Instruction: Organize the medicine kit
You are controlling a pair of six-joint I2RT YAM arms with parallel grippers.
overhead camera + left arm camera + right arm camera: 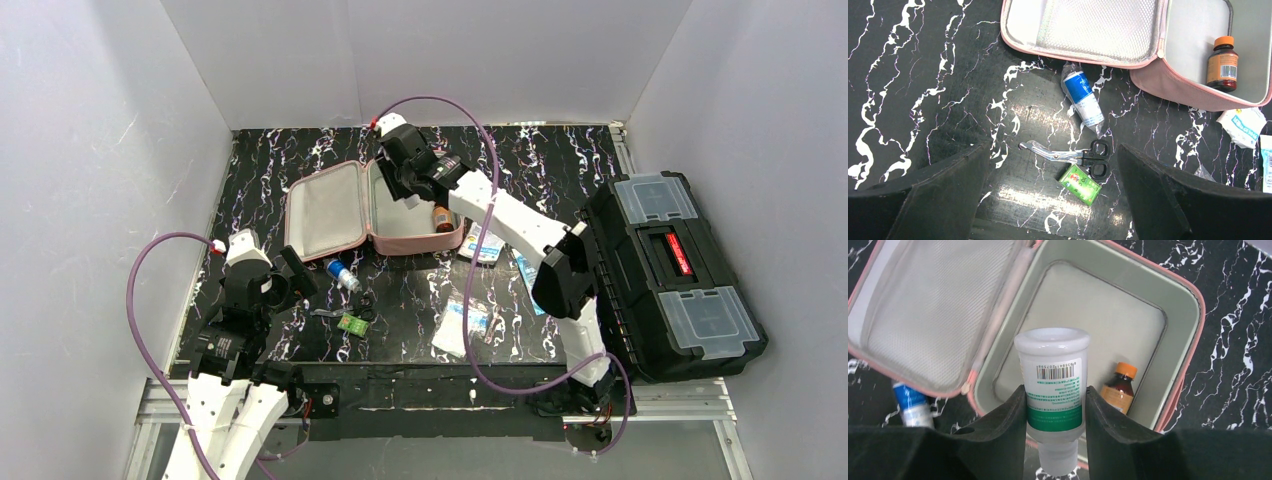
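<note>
The pink medicine kit (300, 228) lies open in the middle of the table, with its grey-lined lid flat to the left. My right gripper (1055, 390) hangs over the kit's base (1193, 315) and is shut on a white bottle with a green band (1053, 370), whose neck points down. A brown bottle with an orange cap (1118, 388) lies in the base's corner. My left gripper (1054, 150) is open and empty above black-handled scissors (1083, 157) and a small green box (1079, 184). A blue and white tube (1084, 97) lies by the lid's edge.
A black toolbox with clear compartments (680, 270) stands at the right edge of the table. White packets (462, 322) lie in front of the kit, and others (482, 245) lie by its right side. White walls close in the table on three sides.
</note>
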